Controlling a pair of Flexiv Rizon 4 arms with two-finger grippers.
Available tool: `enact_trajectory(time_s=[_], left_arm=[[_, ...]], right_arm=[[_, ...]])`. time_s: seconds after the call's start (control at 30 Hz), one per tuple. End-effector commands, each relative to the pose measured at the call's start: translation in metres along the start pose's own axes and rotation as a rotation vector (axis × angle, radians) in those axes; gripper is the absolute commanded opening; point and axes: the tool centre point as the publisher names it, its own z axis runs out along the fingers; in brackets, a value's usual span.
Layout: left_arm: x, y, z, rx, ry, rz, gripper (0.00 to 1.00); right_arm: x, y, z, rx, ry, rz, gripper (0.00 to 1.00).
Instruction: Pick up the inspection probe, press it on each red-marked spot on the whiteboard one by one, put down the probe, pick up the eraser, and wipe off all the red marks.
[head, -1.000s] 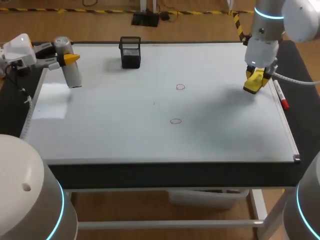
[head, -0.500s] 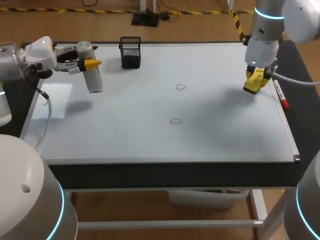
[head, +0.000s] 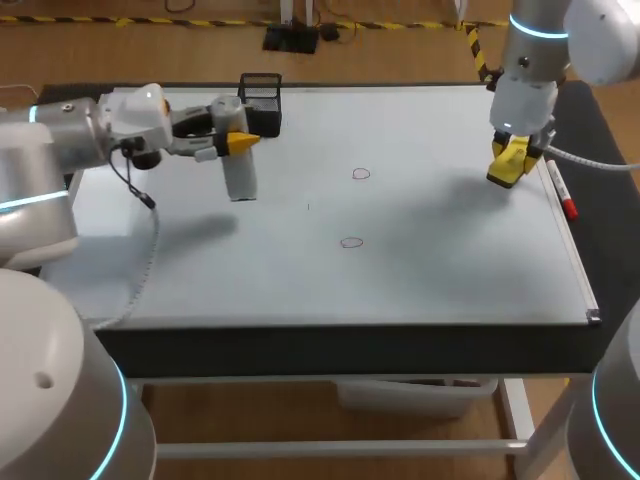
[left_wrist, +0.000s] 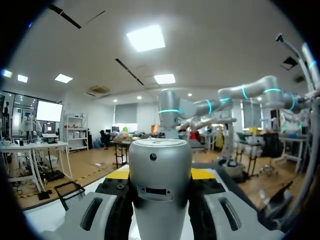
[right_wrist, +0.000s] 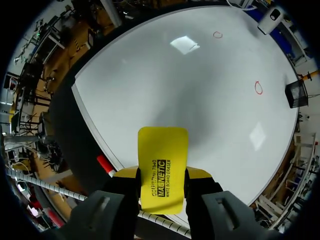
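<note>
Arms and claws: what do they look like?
The left arm and right arm are rounded, silver-white, with glowing cyan rings. The left claw and right claw have grey-and-black fingers with yellow tips. A black cable hangs off the left wrist, a white cable off the right.

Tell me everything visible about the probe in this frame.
The probe is a silver-grey cylinder, metal-looking, with a flat top, a small round dot and a rectangular slot on its side. The left pincer is shut on its upper part. It hangs roughly upright over the whiteboard, near the black mesh holder; its shadow lies apart, so it looks lifted.
</note>
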Motion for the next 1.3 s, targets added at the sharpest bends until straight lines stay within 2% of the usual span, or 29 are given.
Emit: enact_trajectory(time_s=[0.03,0.77,1.0,1.3], left_arm=[[0.003,0.004,0.031,0.002,-0.018,-0.004,0.0],[0.003,0.017,0.149,0.016,0.002,-0.004,0.0],[-0.002,0.025,0.177,0.019,0.01,-0.003,0.0],[-0.012,0.031,0.199,0.019,0.012,-0.002,0.0]], right_arm=[[0.0,-0.001,-0.001,0.002,0.003,-0.002,0.0],[0.0,-0.001,-0.001,0.002,0.003,-0.002,0.0],[0.0,-0.001,-0.001,0.002,0.003,-0.002,0.0],[0.0,-0.001,-0.001,0.002,0.003,-0.002,0.0]])
